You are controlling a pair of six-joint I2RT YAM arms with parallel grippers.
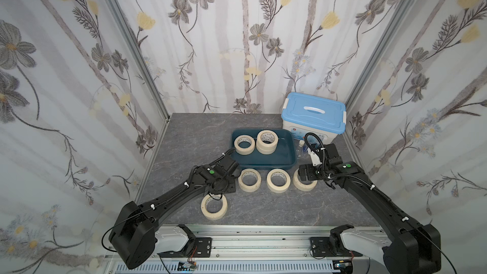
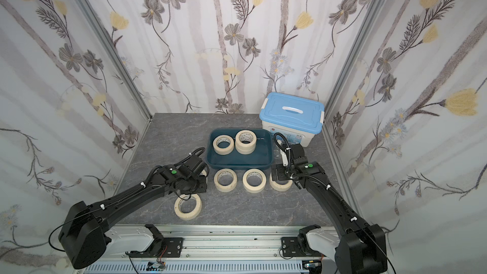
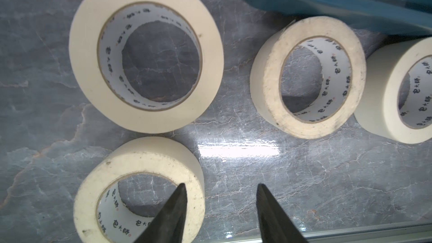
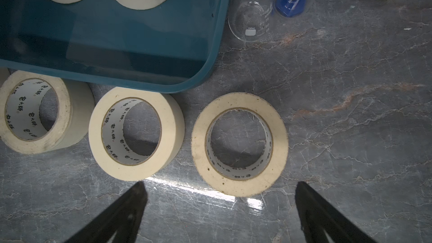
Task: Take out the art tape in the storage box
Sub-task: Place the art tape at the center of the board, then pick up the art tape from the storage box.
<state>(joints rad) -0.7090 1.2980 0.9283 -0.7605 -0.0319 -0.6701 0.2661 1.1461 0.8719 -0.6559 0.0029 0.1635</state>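
Cream art tape is split between desk and box. The nearest roll (image 1: pixel 214 215) lies flat at 7 o'clock on the grey marbled desk (image 1: pixel 189 138). The left pincer (image 3: pixel 221 185) hangs over its 3 o'clock wall, jaws partly apart and clamping nothing, one finger (image 3: pixel 174 211) above the rim and its partner above bare desk. Beyond runs a row of four flat rolls. The 9 o'clock end roll (image 3: pixel 83 50) is mostly hidden under the left arm in both top views. Next come a left-middle roll (image 1: pixel 249 188), a right-middle roll (image 1: pixel 278 189) and the 3 o'clock end roll (image 4: pixel 198 141). The right pincer (image 4: pixel 221 187) sits just short of that last one, spread wide and empty. Just behind the row sits the teal storage box (image 1: pixel 274 159), holding a single roll (image 1: pixel 243 152) and a stack of two (image 1: pixel 266 148) at its 11 o'clock end. A glass flask (image 4: pixel 251 17) stands at its 3 o'clock, and a blue-lidded white bin (image 1: pixel 326 117) at 1 o'clock.
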